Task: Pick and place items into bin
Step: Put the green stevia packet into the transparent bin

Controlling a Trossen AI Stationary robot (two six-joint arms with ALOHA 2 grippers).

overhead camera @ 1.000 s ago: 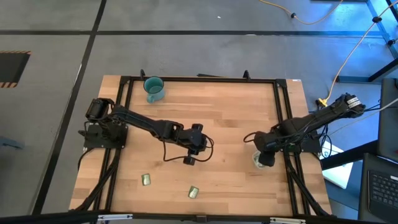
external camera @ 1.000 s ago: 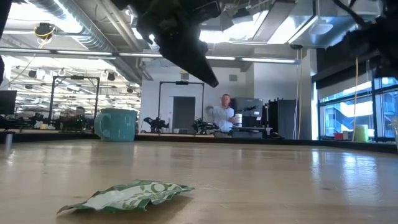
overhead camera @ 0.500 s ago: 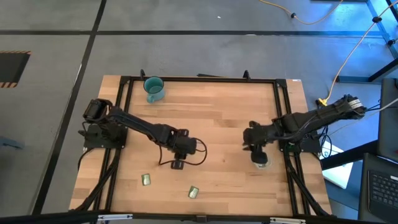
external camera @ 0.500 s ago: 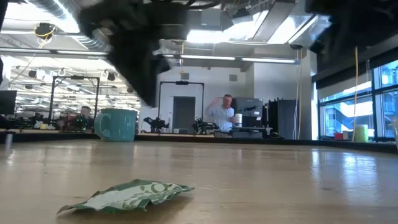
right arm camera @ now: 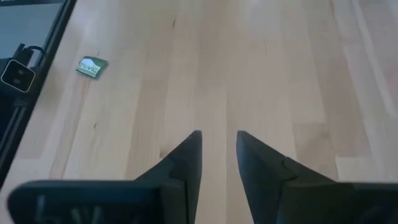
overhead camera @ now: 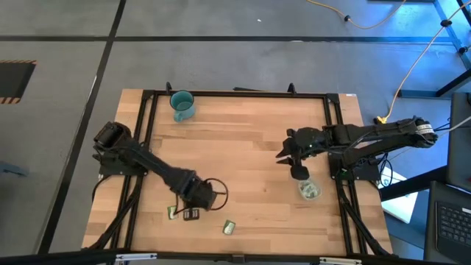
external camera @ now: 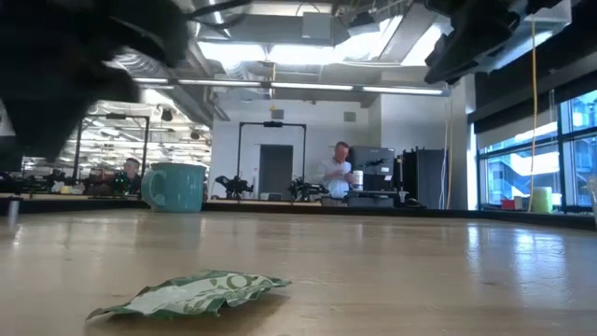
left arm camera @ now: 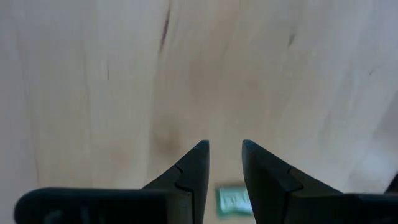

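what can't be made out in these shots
- Bin contents, high view: too small to count.
- Packet, left wrist view: partly hidden by the left gripper fingers.
- Left arm, low view: just a dark blur.
- Packet by that gripper, high view: half covered.
- Right gripper: open, empty.

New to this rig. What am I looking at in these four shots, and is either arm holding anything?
Two dark robot arms work at a wooden table. The high view looks straight down. The low view sits at table height, with people in the room behind. Each wrist view looks past that arm's own two fingers.

The left gripper is at the near edge, open, with a green packet showing between its fingertips, not yet gripped. A second packet lies nearby.

The right gripper is over bare wood beside the clear bin, jaws apart and empty. The bin already holds packets. A teal mug stands at the far edge.
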